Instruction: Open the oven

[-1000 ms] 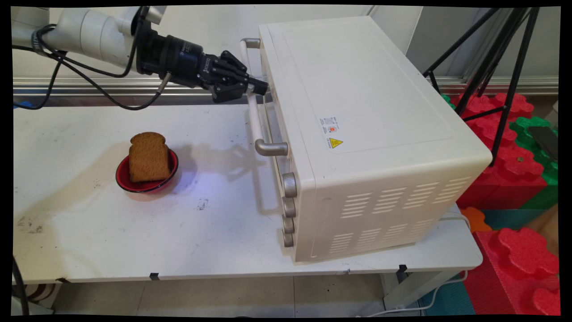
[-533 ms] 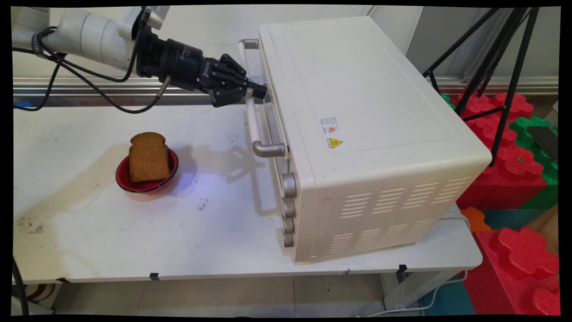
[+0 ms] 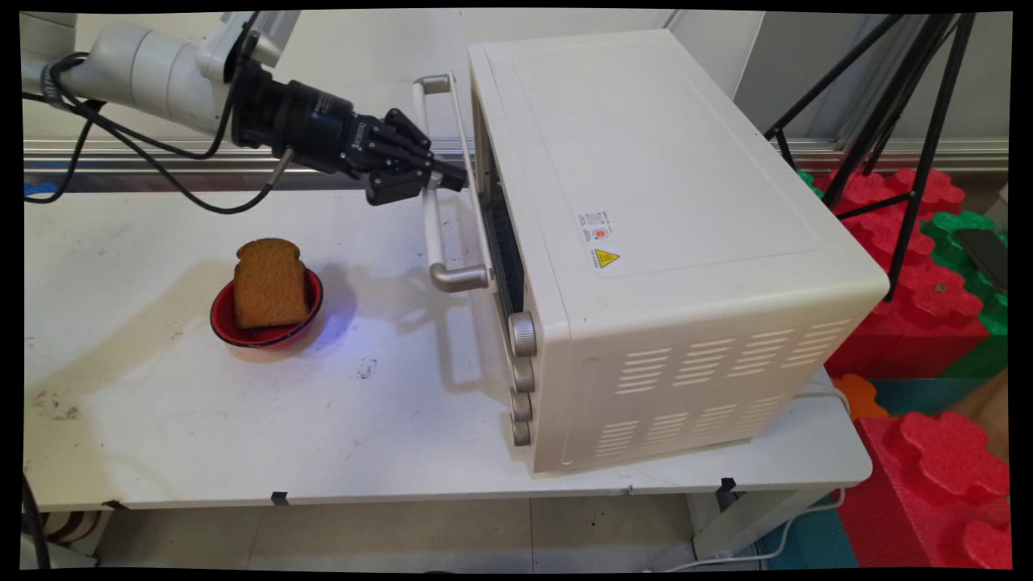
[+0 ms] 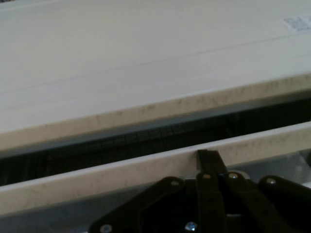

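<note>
Gripper (image 3: 442, 176) clamps the oven (image 3: 646, 242) door handle (image 3: 432, 218), fingers apparently closed on the bar. Door (image 3: 476, 202) now stands ajar, a dark gap showing where it sat nearly shut a second ago. Bread (image 3: 270, 282) stays in the bowl (image 3: 266, 332) to the left.

white table (image 3: 242, 428) (stained, scuffed) | red bowl (image 3: 266, 331) at left, apparently ceramic | cream toaster oven (image 3: 686, 266) at right

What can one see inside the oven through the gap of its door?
Through the gap behind the oven door, only a dark interior with a wire rack shows. Anything deeper inside the oven is covered.
</note>
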`<state>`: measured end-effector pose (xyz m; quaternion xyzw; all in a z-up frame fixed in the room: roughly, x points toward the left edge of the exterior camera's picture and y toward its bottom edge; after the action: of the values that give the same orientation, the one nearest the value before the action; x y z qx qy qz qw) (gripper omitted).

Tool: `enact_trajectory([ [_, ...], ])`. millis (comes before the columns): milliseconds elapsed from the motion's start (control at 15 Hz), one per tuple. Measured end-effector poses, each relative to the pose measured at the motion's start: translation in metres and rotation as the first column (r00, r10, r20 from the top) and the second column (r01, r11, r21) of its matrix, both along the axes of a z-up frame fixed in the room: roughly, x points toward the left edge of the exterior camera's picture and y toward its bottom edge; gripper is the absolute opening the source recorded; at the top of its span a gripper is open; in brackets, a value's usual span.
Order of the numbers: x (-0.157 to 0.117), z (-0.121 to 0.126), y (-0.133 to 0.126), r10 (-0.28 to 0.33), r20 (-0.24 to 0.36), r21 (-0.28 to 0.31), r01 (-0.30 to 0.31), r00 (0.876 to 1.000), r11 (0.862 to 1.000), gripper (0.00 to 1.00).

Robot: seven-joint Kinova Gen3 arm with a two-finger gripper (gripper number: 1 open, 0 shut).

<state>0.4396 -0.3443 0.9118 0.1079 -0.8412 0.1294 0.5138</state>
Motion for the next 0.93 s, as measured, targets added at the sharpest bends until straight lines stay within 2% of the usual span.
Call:
enact_trajectory([
  [933, 0.040, -0.014, 0.021, -0.025, 0.094, 0.021, 0.023, 0.995, 1.000, 0.00],
])
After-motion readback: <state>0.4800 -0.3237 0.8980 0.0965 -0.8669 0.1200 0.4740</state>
